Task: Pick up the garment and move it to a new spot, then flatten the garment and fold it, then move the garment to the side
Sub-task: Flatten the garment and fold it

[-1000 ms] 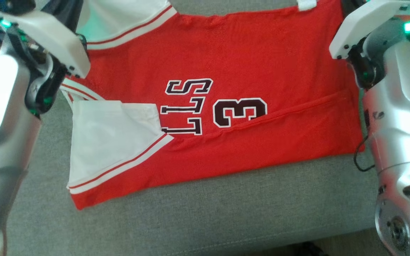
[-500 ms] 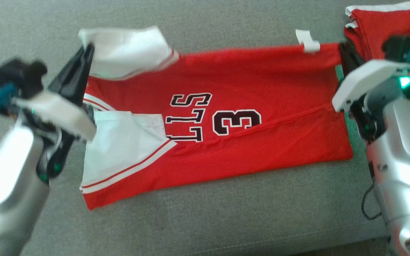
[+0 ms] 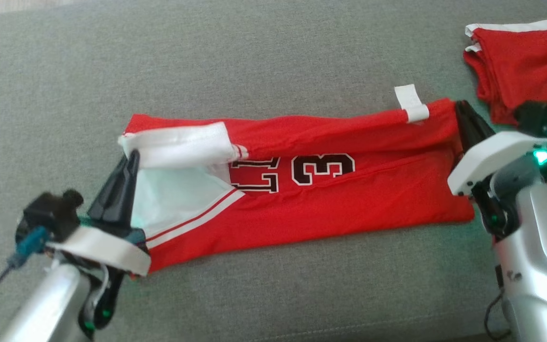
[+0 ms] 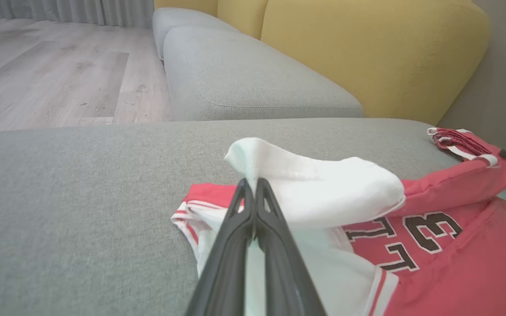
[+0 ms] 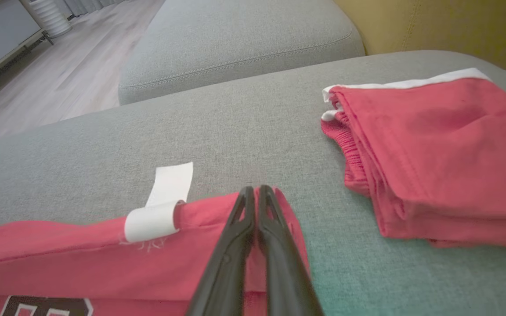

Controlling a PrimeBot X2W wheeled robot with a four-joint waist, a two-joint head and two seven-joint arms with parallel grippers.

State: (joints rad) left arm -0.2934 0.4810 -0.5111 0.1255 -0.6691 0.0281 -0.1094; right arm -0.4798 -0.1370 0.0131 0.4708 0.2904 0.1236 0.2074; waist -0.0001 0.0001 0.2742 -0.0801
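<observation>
**both grippers pinch the jersey's far edge**

the red jersey (image 3: pixel 325 204) lies lengthwise on the grey sofa (image 3: pixel 254 71). its far long edge is raised and rolled over toward the near side, and it covers the tops of the black letters. the number 3 (image 3: pixel 323 168) shows almost whole, just below that rolled edge.

at the jersey's left end, the left gripper (image 3: pixel 132 156) has its 2 dark fingers pressed together on a fold of the white panel (image 4: pixel 323 188). in the left wrist view the white cloth bulges up past the left gripper's (image 4: pixel 251 183) tips, off the layer beneath.

at the jersey's right end, the right gripper (image 3: pixel 459 105) is closed on the red corner of the raised edge. the right wrist view shows its fingers (image 5: pixel 235 245) touching, with red cloth caught at the tips. a white tag (image 5: pixel 163 206) loops over that edge just left of the grip.

a folded red pile (image 3: pixel 520 66) with white trim sits beyond the jersey's right end, apart from it. a yellow backrest (image 4: pixel 367 48) rises behind the jersey.
</observation>
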